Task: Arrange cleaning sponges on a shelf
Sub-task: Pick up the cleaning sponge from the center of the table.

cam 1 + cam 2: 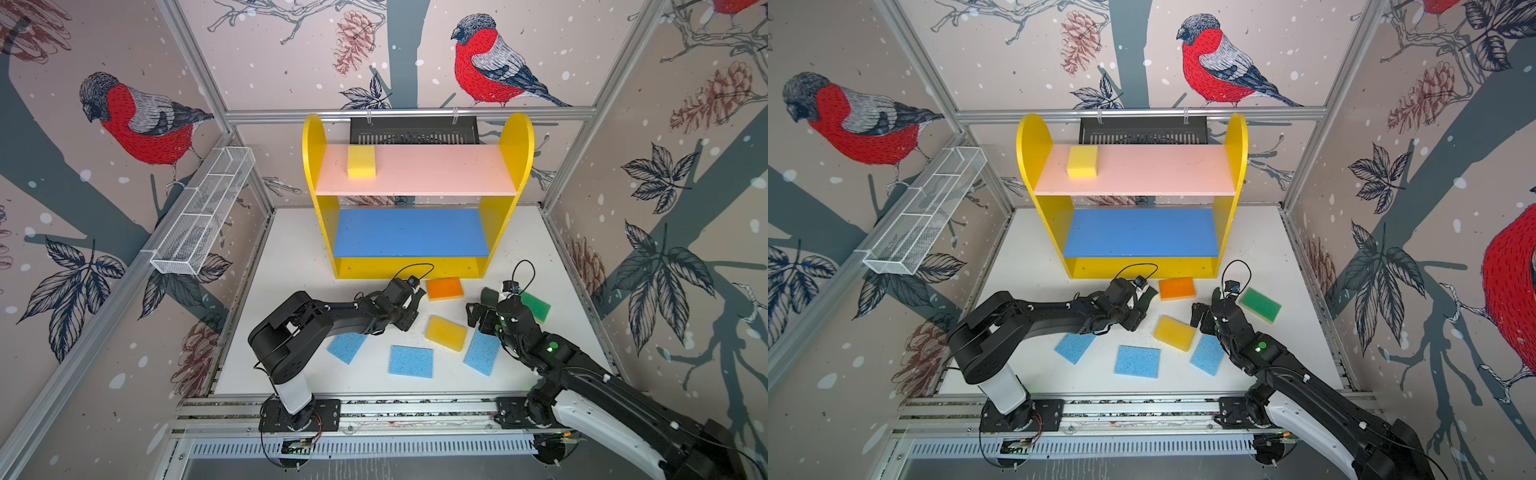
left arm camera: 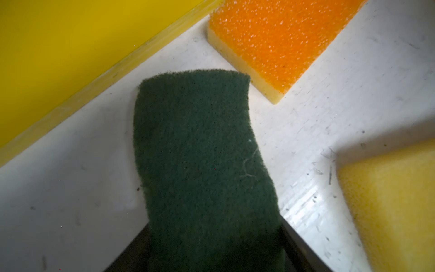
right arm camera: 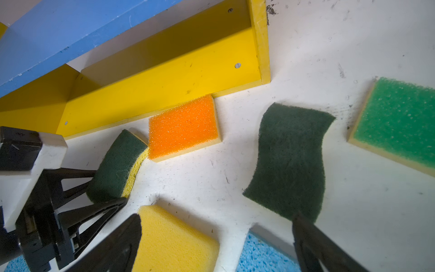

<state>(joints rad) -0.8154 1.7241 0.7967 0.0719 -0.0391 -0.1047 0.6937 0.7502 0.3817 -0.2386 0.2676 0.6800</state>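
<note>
The shelf (image 1: 517, 158) stands at the back with one yellow sponge (image 1: 361, 161) on its pink board. My left gripper (image 1: 415, 297) is closing on a wavy dark-green-on-yellow sponge (image 2: 200, 153), just in front of the shelf's yellow base and beside the orange-topped sponge (image 1: 444, 288). My right gripper (image 3: 216, 221) is open above the table. One finger is by a yellow block (image 3: 174, 242), the other at the end of a second dark-green sponge (image 3: 289, 160). A bright-green-topped sponge (image 1: 538, 307) lies to its right. Three light-blue sponges (image 1: 410, 360) lie nearer the front.
A white wire-mesh basket (image 1: 203, 216) hangs on the left wall. A black slotted tray (image 1: 413, 129) hangs behind the shelf. Aluminium rails (image 1: 374, 409) carrying both arm bases run along the table's front edge.
</note>
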